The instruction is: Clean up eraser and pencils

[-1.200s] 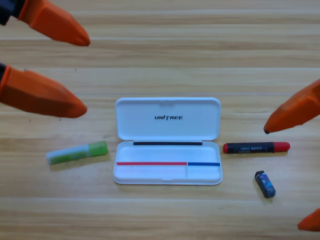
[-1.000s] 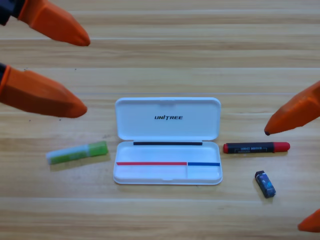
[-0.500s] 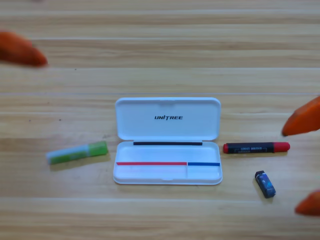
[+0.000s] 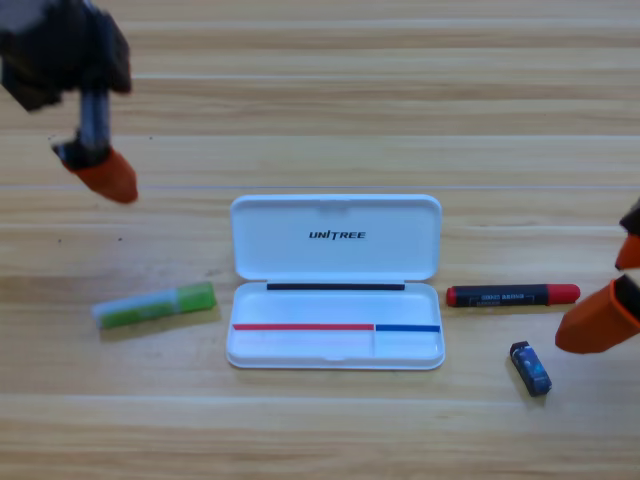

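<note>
The eraser lay at 4 o'clock from the open white case. The right gripper stood at 3 o'clock, jaws parted, just right of the black pencil. The white-green pencil lay at 9 o'clock. The left gripper hung at 10 o'clock; jaw state undetermined

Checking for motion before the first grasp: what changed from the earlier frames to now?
Both arms moved; nothing was grasped. The left gripper, earlier two large jaws at the left edge, now shows smaller with its black body, up and left of the white case. The right gripper came lower, near the black pencil and eraser. The case, the black pencil, the eraser and the green-ended pencil stayed put.
</note>
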Tool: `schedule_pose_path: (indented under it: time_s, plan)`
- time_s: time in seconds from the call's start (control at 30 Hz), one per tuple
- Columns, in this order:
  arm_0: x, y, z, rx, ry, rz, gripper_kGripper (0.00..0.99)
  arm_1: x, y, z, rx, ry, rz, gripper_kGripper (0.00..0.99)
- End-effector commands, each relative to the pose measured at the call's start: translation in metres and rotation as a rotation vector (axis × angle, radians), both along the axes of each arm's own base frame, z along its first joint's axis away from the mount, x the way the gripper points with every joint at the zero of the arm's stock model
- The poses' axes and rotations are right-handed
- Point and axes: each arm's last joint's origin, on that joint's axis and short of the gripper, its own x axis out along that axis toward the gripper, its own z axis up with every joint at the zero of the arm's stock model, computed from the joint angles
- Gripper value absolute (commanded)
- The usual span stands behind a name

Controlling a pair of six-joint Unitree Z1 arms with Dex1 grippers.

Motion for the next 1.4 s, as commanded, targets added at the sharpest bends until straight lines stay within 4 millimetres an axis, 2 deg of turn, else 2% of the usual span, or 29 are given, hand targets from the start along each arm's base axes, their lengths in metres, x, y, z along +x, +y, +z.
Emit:
schedule_pose_path:
  time_s: [0.03,0.23,0.5,0.73,0.97,1.1,1.3,1.4]
  plan:
    - [0.034,-0.002,-0.049,0.092,0.139,0.055,0.977,0.032,0.01,-0.054,-0.215,0.086,-0.211,0.99]
    - [0.053,0.008,-0.08,0.137,0.238,0.05,0.99,0.052,0.027,-0.09,-0.271,0.197,-0.374,0.99]
    - [0.053,0.019,-0.098,0.142,0.272,0.043,0.99,0.072,0.042,-0.121,-0.278,0.285,-0.48,0.977]
    - [0.046,0.023,-0.116,0.124,0.279,0.028,0.99,0.081,0.048,-0.134,-0.263,0.282,-0.492,0.927]
    - [0.042,0.026,-0.131,0.118,0.271,0.012,0.99,0.088,0.055,-0.143,-0.247,0.288,-0.492,0.922]
    - [0.044,0.024,-0.139,0.12,0.271,0.001,0.99,0.09,0.057,-0.149,-0.254,0.293,-0.497,0.919]
    - [0.05,0.019,-0.156,0.118,0.284,-0.005,0.99,0.09,0.058,-0.158,-0.266,0.304,-0.497,0.813]
    - [0.055,0.017,-0.164,0.119,0.293,-0.007,0.99,0.09,0.058,-0.161,-0.275,0.311,-0.498,0.81]
